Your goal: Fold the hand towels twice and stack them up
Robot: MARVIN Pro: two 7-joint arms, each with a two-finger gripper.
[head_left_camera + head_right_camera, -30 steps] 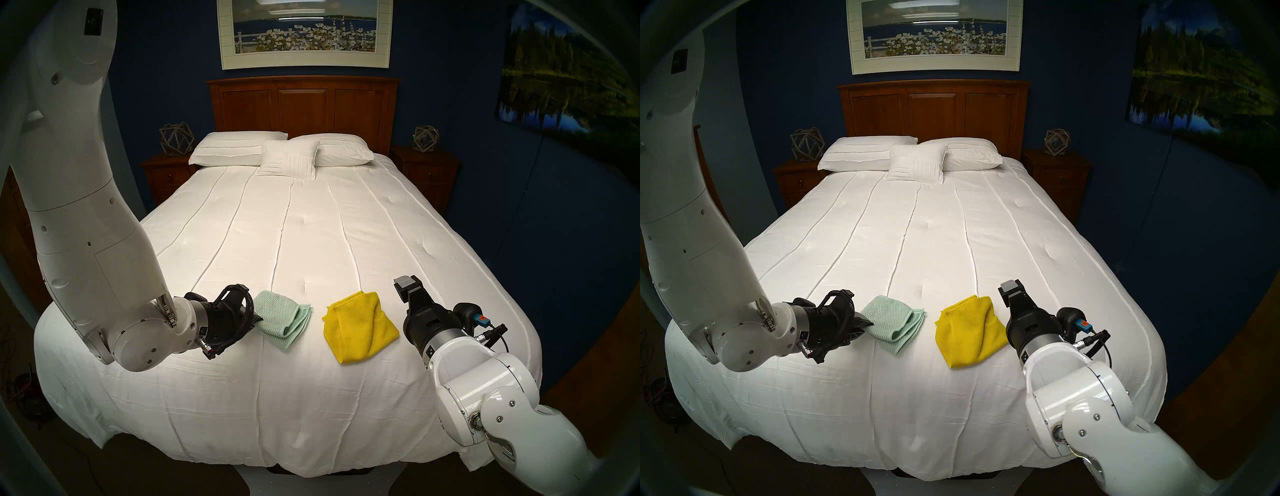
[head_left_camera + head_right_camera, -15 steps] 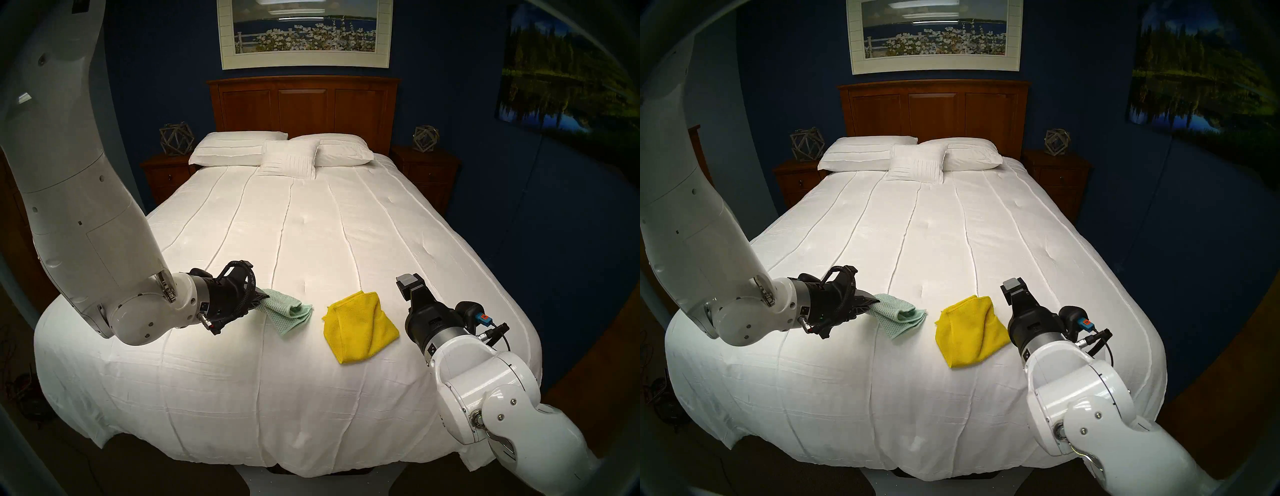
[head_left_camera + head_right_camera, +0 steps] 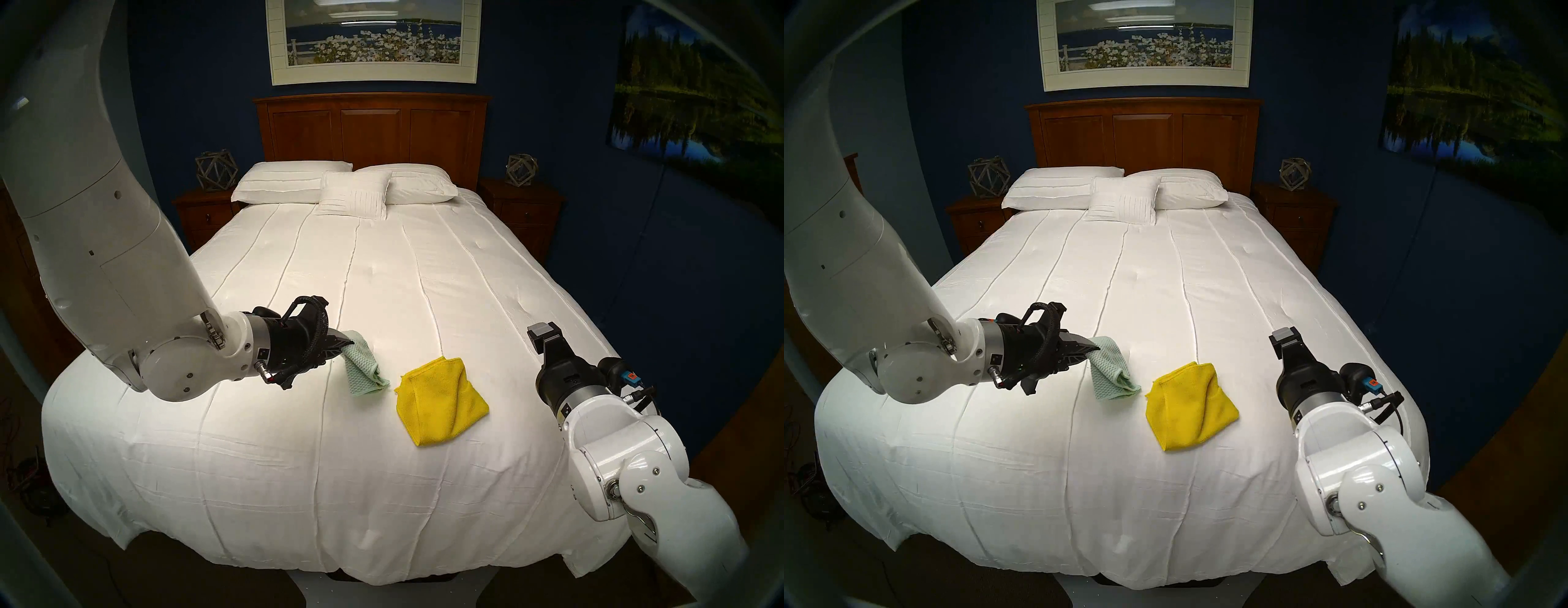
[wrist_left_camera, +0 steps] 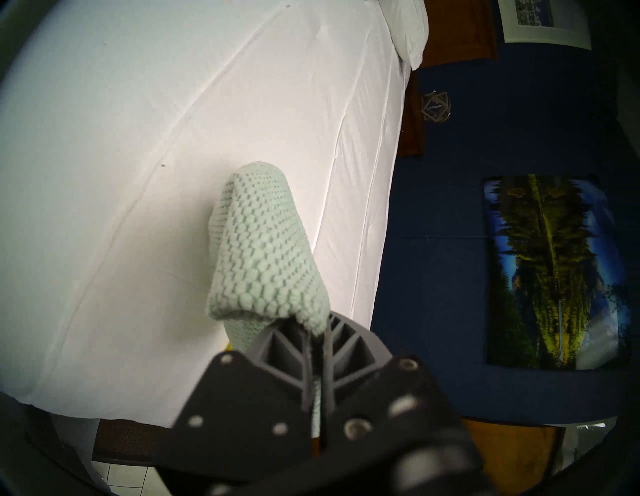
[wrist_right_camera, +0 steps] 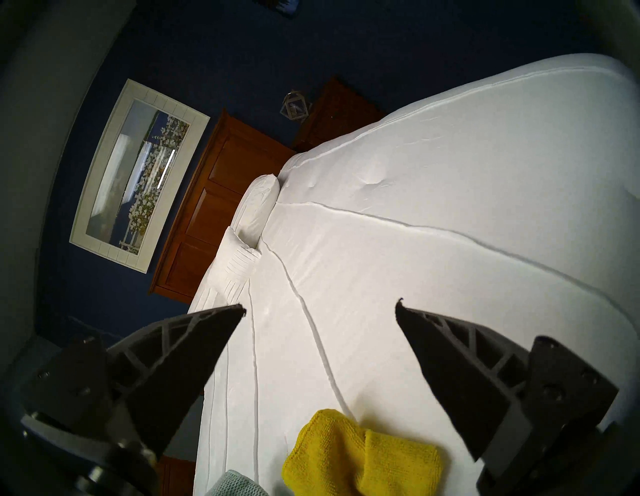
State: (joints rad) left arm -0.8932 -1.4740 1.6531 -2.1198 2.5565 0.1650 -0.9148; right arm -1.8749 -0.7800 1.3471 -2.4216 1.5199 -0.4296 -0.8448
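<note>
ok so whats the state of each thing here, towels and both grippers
green towel: folded, pinched at one end, hanging down with its low end near or on the bedspread
yellow towel: folded, lying flat on the bedspread, nothing touching it
left gripper: shut on the green towel
right gripper: open, empty, off to the side of the yellow towel

left hand [image 3: 1097, 349]: shut on a corner of the mint towel, raised above the bed
mint towel [image 3: 1111, 373]: waffle-knit, folded, hanging from the left hand, lower end on or just above the bedspread
yellow towel [image 3: 1189, 405]: folded, lying flat near the bed's foot edge, just right of the mint towel
right hand [image 3: 1284, 339]: well apart from the yellow towel, toward the bed's right edge
bedspread [image 3: 1144, 288]: white, seamed lengthwise
</note>
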